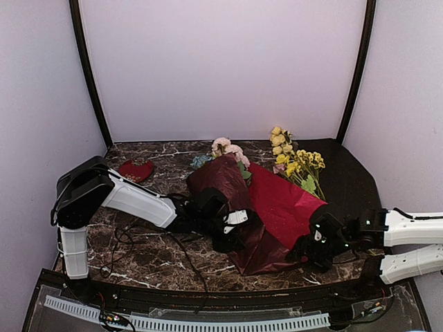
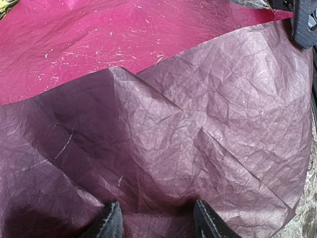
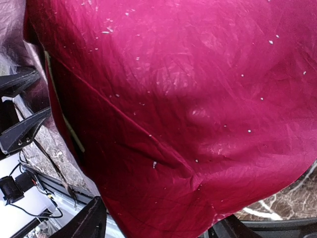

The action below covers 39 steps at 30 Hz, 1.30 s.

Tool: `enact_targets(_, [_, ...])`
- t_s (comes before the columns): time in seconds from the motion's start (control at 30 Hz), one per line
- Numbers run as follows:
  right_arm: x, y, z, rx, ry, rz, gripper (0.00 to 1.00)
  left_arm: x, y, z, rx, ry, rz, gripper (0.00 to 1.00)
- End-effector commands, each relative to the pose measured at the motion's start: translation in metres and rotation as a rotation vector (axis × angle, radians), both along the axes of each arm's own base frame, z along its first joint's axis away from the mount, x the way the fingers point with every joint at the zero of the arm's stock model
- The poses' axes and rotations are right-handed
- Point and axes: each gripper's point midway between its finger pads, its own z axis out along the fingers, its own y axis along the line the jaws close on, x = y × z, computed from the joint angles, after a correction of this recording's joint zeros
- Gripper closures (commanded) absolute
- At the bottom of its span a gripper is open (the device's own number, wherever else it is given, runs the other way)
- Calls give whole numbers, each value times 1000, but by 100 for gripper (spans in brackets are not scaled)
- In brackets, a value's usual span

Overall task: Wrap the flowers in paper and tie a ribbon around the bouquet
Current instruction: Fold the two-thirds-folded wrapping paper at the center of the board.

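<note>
1. Seen from above, a dark marble table (image 1: 159,266) is shown with the paper (image 1: 277,207) spread across its middle. The paper's burgundy side is folded over on the left, and its brighter red face is turned up on the right. The flowers (image 1: 228,147) are seen poking out of the paper's far end: pink and white roses, with a blue cluster just beside them. Yellow stems (image 1: 299,162) are laid against the paper's far right edge. A red heart-shaped lump (image 1: 136,169) is set at the far left, well apart from the paper. The left gripper (image 1: 232,225) is placed on the burgundy fold near the middle. The right gripper (image 1: 315,242) is placed at the paper's near right corner. A black cable (image 1: 188,259) is trailed in loose loops over the table beside the left arm.

2. In the left wrist view, the frame is filled by crinkled burgundy paper (image 2: 163,144), with the red face shown beyond it at the top. The left gripper's fingertips (image 2: 111,223) are seen apart at the bottom edge, with paper lying between them. The paper is not clamped.

3. In the right wrist view, the frame is filled by the paper's red face (image 3: 188,99). The right gripper's fingers (image 3: 91,218) are held wide apart at the bottom, one on either side of the paper's lower edge, and are not closed on it. A patch of marble table (image 3: 282,203) is seen at the lower right.
</note>
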Motion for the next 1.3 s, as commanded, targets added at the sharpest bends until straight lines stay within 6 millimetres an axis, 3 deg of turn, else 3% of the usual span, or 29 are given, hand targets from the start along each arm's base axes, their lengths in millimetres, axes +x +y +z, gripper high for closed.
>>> enact_targets(0.0, [-4, -7, -13, 1, 11, -40, 30, 1, 17, -20, 102, 18, 17, 50])
enact_targets(0.1, [-8, -16, -18, -20, 37, -76, 22, 1, 14, -15, 105, 19, 12, 50])
enact_targets(0.23, [-7, -23, -23, -14, 31, -124, 25, 3, 3, -4, 101, -38, -8, 49])
enact_targets(0.37, [-9, -29, -33, -15, 32, -149, 38, 10, -4, 6, 91, -66, 5, 50])
enact_targets(0.57, [-7, -32, -38, -22, 13, -148, 64, 13, -13, 13, 75, -86, -3, 49])
enact_targets(0.73, [-3, -27, -32, -34, -8, -111, 78, 16, -18, 2, 97, -86, -12, 49])
enact_targets(1.07, [15, -10, 2, -81, -102, 7, 100, 8, -16, -27, 148, -17, -34, 49])
enact_targets(1.2, [27, 2, 24, -91, -164, 57, 100, 5, -10, -36, 169, -5, -34, 49])
enact_targets(1.27, [35, 14, 47, -73, -220, 77, 100, 2, -9, -38, 173, 5, -39, 49])
